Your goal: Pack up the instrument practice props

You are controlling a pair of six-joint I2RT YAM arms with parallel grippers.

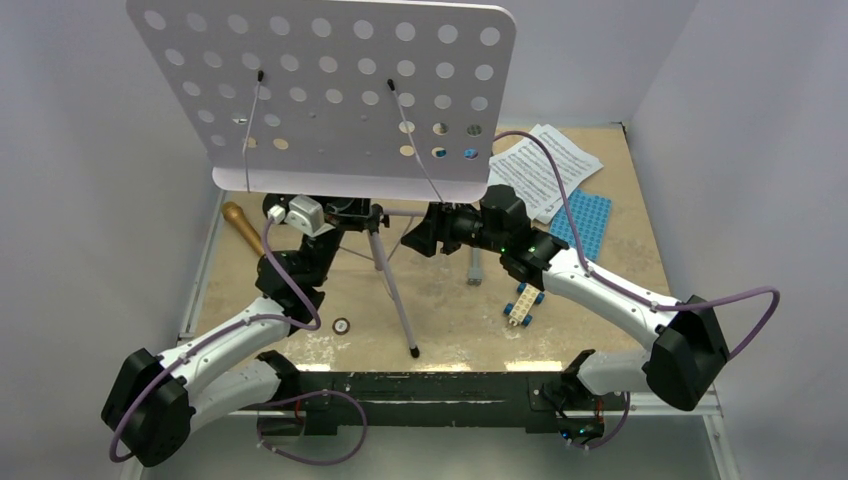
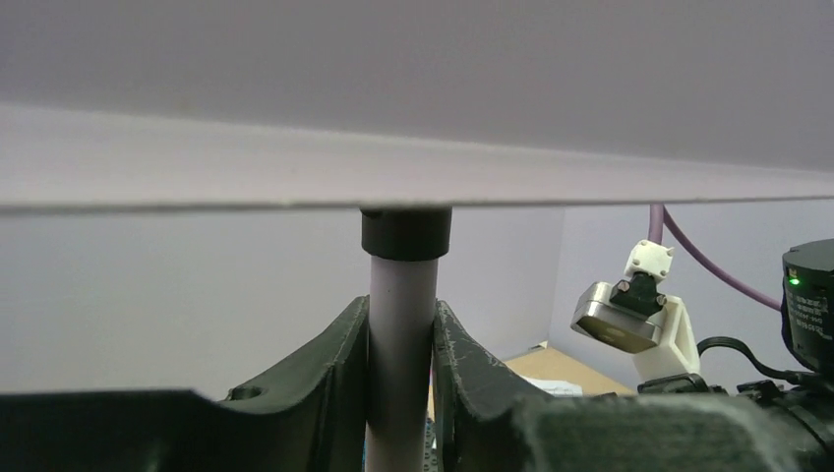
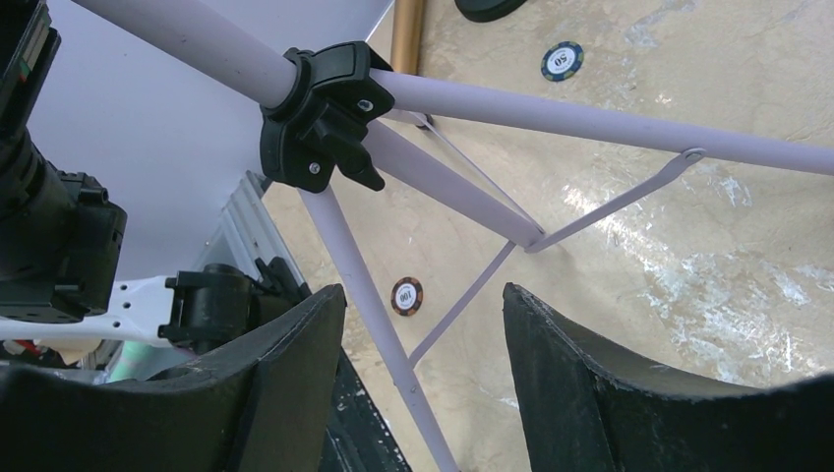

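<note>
The mic (image 1: 243,228) is pictured lying at nine o'clock on the table (image 1: 450,320), just left of the left gripper (image 2: 401,315). That gripper is drawn narrow, with its fingers (image 2: 339,354) pressed against both sides of the pole of the stand (image 1: 350,172), right under the black collar. The stand is shown upright on its tripod at mid-table; at the pole's three o'clock the right gripper (image 3: 423,374) is spread wide, one leg running beyond the tips of its jaws, and the sheets (image 1: 515,175) are seen at two o'clock.
</note>
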